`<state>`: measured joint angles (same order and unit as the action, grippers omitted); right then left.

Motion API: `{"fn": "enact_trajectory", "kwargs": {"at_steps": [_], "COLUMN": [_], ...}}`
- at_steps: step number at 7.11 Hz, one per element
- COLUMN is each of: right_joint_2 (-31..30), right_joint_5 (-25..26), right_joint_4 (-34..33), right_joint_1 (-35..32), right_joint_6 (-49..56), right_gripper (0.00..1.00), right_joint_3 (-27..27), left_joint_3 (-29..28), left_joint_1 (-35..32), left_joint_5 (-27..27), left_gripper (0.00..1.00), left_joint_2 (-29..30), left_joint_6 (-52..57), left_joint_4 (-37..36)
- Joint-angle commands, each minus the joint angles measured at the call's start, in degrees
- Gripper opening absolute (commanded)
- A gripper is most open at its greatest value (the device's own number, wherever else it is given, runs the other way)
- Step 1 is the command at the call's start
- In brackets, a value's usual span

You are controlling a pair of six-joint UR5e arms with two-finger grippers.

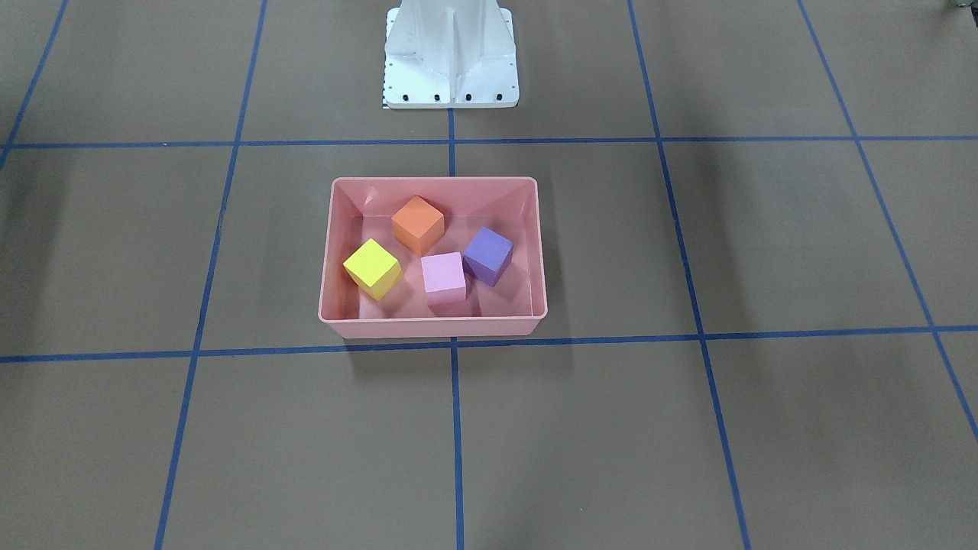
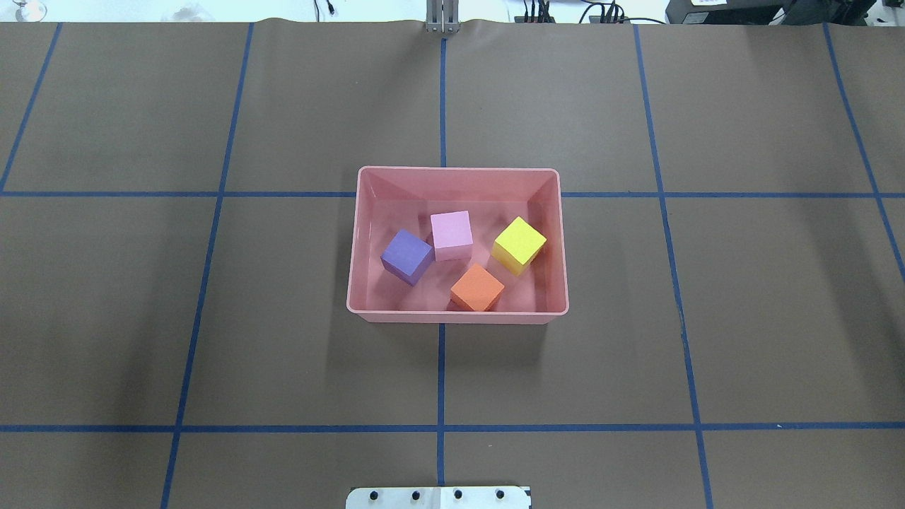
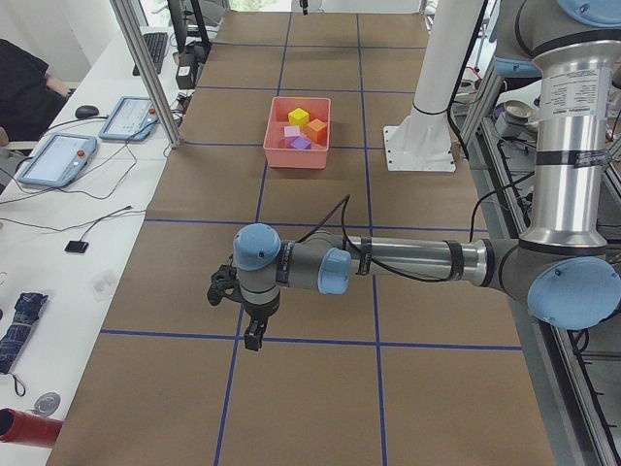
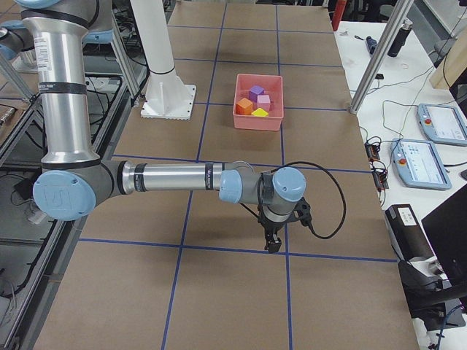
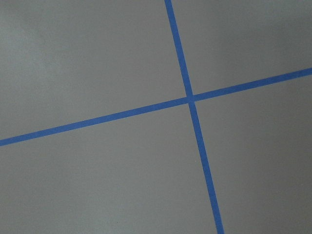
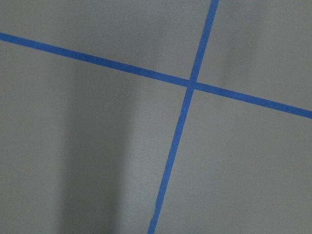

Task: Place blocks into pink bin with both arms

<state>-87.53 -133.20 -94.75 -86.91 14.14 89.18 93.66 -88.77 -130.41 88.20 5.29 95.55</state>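
The pink bin stands at the table's middle and also shows in the front-facing view. All the blocks lie inside it: orange, yellow, light pink and purple. The left gripper shows only in the exterior left view, far from the bin and pointing down over the table. The right gripper shows in the exterior right view and faintly at the top edge of the exterior left view, likewise far from the bin. I cannot tell whether either is open or shut. Both wrist views show only brown table and blue tape.
The white pedestal stands behind the bin on the robot's side. Blue tape lines grid the brown table. Side desks hold tablets and cables, with metal posts at the table's edge.
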Motion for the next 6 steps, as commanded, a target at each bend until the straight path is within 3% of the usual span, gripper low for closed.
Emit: {"fn": "enact_trajectory", "kwargs": {"at_steps": [1, 3, 6], "right_joint_2": [-0.27, -0.36, -0.80], "right_joint_5": [-0.21, -0.39, -3.19], "right_joint_4": [2.38, 2.38, 2.38], "right_joint_1": [-1.32, -3.69, -4.67], "right_joint_6": [-0.69, -4.37, -4.91], "right_gripper": [1.00, 1.00, 1.00], "right_joint_3": [-0.77, 3.34, 4.07], "left_joint_3": [0.12, 0.30, 0.39], "left_joint_1": [0.00, 0.08, 0.00], "left_joint_5": [0.07, 0.07, 0.25], "left_gripper": [1.00, 1.00, 1.00], "left_joint_2": [0.13, 0.39, 0.40], "left_joint_6": [-0.55, -0.55, -0.55], "left_joint_4": [-0.01, -0.10, -0.01]}}
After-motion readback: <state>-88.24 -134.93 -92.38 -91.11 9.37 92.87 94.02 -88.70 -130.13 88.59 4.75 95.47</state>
